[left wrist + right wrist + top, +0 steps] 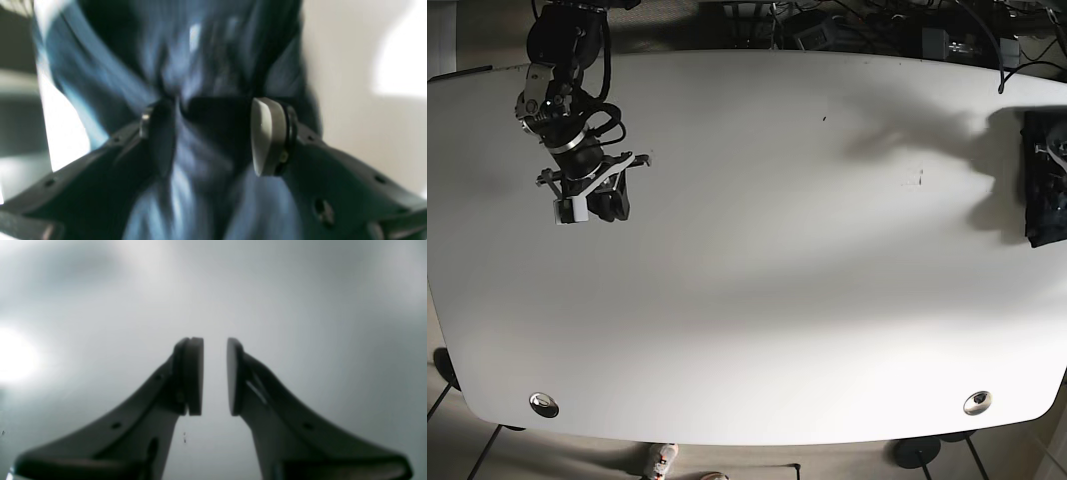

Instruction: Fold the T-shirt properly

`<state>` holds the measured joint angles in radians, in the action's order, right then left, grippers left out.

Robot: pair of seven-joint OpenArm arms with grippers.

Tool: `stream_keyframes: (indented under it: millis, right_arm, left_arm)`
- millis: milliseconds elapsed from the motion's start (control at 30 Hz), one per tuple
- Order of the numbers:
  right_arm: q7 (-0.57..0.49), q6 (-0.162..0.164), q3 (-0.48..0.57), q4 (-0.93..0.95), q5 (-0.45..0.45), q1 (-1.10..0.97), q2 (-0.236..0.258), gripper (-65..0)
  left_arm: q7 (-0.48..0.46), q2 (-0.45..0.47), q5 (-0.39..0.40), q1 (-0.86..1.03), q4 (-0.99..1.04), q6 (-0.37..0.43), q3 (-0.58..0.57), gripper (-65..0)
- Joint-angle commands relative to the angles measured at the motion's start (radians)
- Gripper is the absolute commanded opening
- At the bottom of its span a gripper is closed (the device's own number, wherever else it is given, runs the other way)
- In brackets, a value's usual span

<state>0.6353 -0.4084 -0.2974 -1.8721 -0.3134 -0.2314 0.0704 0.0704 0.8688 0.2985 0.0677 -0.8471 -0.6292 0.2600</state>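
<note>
Left gripper (213, 136): part open around a bunch of dark blue T-shirt (200, 60) fabric, cloth gathered between the pads and spilling above and below them; view heavily blurred. In the base view the T-shirt (1045, 180) sits at the far right edge of the white table (757, 280), hanging as a dark mass, mostly cut off by the frame.

Right gripper (215, 376): nearly shut, pads parallel with a narrow gap, nothing between them, only bare table surface below. In the base view it (592, 205) hovers over the table's upper left. No containers in sight.

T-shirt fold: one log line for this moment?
left gripper: part open at T-shirt | right gripper: nearly shut, empty, over table
</note>
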Motion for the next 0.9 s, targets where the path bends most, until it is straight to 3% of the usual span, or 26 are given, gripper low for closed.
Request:
stream_keyframes:
  millis: [33, 133, 200, 233, 300, 367, 467, 567, 600, 667, 767, 900]
  right_arm:
    - [-0.027, 0.001, -0.006, -0.024, -0.008, -0.009, 0.007, -53.4]
    - [-0.096, 0.004, -0.007, -0.022, -0.005, -0.035, 0.01, -53.6]
    - [-0.237, 0.004, -0.004, -0.017, 0.072, -0.079, 0.002, -53.6]
    - [-0.314, 0.006, -0.006, -0.014, 0.141, -0.093, -0.028, -53.6]
    - [-0.389, 0.004, -0.021, 0.01, 0.236, -0.096, -0.067, -53.6]
    - [-0.492, -0.004, -0.052, 0.03, 0.323, -0.135, -0.111, -53.6]
    - [-0.648, 0.003, -0.069, 0.078, 0.331, -0.182, -0.12, -53.4]
    - [-0.78, 0.004, -0.084, 0.142, 0.331, -0.233, -0.103, -53.4]
    - [-0.814, 0.004, -0.087, 0.164, 0.331, -0.248, -0.1, -53.4]
    - [-0.925, 0.004, -0.11, 0.243, 0.331, -0.29, -0.099, -53.4]
    - [-1.055, 0.004, -0.121, 0.317, 0.326, -0.343, -0.076, -53.4]
    - [-1.19, 0.004, -0.116, 0.386, 0.323, -0.414, -0.045, -53.4]
  left_arm:
    - [-0.031, 0.017, 0.017, 0.057, -0.134, 0.004, 0.104, -31.8]
    - [-0.033, -0.064, 0.012, 0.073, -0.269, 0.004, 0.169, -31.8]
    - [-0.039, -0.144, 0.011, 0.077, -0.39, 0.004, 0.167, -31.8]
    - [-0.059, -0.205, 0.006, 0.082, -0.472, 0.006, 0.158, -31.8]
    - [-0.11, -0.294, -0.046, 0.09, -0.556, 0.012, 0.129, -31.9]
    - [-0.165, -0.454, -0.137, 0.094, -0.656, 0.013, 0.111, -31.9]
    - [-0.175, -0.63, -0.252, 0.119, -0.7, 0.013, 0.103, -31.9]
    - [-0.175, -0.744, -0.295, 0.162, -0.702, 0.032, 0.08, -31.9]
    - [-0.172, -0.776, -0.298, 0.174, -0.702, 0.064, 0.072, -31.9]
    - [-0.174, -0.825, -0.299, 0.245, -0.691, 0.202, -0.001, -31.9]
    - [-0.175, -0.83, -0.298, 0.349, -0.713, 0.381, -0.11, -31.9]
    - [-0.175, -0.828, -0.296, 0.519, -0.788, 0.539, -0.179, -31.9]
